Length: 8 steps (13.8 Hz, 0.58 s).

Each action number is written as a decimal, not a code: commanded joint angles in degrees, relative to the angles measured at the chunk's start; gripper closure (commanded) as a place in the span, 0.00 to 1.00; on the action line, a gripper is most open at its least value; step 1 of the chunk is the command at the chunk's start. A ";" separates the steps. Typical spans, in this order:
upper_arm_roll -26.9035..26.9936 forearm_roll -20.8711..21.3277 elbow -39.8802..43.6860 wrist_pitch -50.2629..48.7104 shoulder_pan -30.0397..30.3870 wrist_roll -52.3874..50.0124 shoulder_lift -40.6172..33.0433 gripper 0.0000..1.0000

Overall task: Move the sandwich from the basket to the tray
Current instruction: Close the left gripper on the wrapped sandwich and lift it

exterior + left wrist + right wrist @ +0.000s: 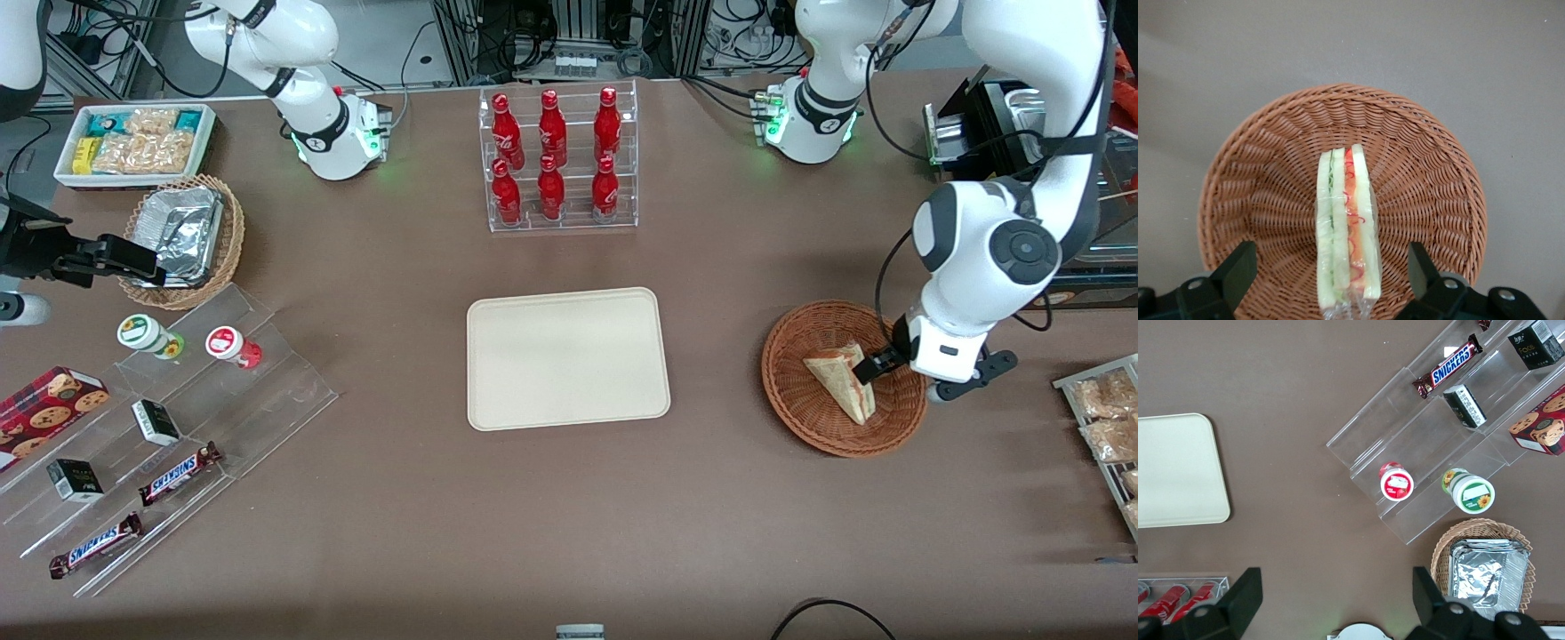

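Over the basket (840, 391) the gripper (1328, 277) hangs with fingers spread wide, either side of the sandwich (1345, 227) — it stands on edge, so they can pinch its flat bread faces. The tray (567, 357) sits well apart.

Brown matte table (569, 533), evenly lit, soft shadows. Along the table's edge farthest from the front camera, metal framing (569, 36) and tangled black cables (747, 27).

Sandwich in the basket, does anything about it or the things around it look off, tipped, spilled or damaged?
Nothing stands out. The sandwich stands on edge in the basket, wrapped and intact, filling layers neat. The gripper hangs open just above it, one finger on either side, not touching. The tray lies flat and bare.
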 commanded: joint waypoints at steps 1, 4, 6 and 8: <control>-0.30 0.75 -3.27 5.13 -0.85 -2.14 0.57 0.00; -0.30 0.75 -3.45 6.03 -1.20 -2.23 2.50 0.00; -0.21 0.75 -3.54 6.47 -2.34 -2.23 3.47 0.00; -0.21 0.75 -3.54 6.47 -2.35 -2.23 4.26 0.02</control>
